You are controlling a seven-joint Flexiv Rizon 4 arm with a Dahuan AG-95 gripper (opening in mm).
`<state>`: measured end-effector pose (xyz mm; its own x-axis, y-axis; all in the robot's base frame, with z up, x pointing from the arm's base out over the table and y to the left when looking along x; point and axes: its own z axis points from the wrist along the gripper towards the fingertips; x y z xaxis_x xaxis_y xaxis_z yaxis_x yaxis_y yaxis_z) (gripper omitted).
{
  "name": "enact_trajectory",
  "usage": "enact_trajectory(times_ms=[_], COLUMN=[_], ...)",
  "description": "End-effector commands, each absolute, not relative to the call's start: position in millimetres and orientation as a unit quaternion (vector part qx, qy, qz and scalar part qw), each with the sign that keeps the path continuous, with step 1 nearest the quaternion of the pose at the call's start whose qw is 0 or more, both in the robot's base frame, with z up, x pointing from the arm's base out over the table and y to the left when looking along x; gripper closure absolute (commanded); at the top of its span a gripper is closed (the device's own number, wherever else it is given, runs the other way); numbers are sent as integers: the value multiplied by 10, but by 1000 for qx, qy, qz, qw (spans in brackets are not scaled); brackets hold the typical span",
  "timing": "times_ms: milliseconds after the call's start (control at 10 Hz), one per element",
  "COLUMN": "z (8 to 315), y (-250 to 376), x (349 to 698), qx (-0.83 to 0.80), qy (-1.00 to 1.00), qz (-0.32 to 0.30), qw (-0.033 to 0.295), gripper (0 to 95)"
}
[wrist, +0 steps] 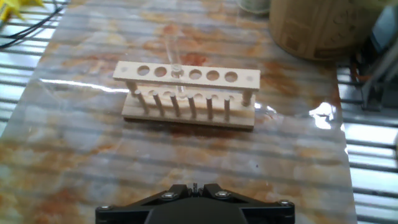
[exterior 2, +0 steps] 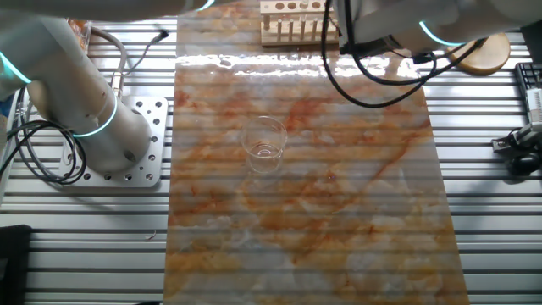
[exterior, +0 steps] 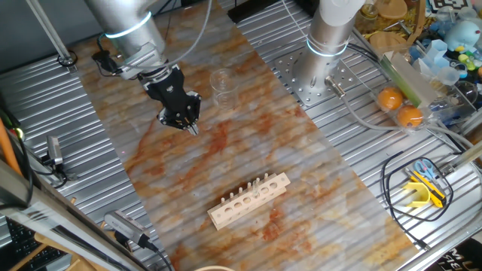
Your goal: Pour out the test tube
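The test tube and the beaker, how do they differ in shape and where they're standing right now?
The test tube is slender and stands in a hole of the wooden rack; the beaker is far wider and squat, standing alone on the marbled mat. The tube is held upright by the rack, the beaker free-standing. Both are clear glass, untouched by the hand.

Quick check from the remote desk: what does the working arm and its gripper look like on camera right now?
The arm is silver-grey and cylindrical, with a glowing cyan ring at the joint. A black cable runs beside the wrist. The gripper is black and angular, tapering to two slim metallic fingertips. No markings are legible.
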<state>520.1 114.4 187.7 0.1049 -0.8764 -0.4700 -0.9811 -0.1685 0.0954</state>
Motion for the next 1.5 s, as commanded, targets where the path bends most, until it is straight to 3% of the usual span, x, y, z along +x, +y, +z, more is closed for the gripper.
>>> enact_trajectory(times_ms=[100, 400, 1200, 1500], z=[1887, 1891, 1902, 1902], y=[1151, 1154, 1188, 1188], x=[5188, 5190, 5211, 5211], qx=[-728, -714, -712, -718], qy=[647, 668, 670, 666], qz=[199, 187, 167, 164], qw=[107, 98, 128, 122], gripper=[950, 950, 950, 950])
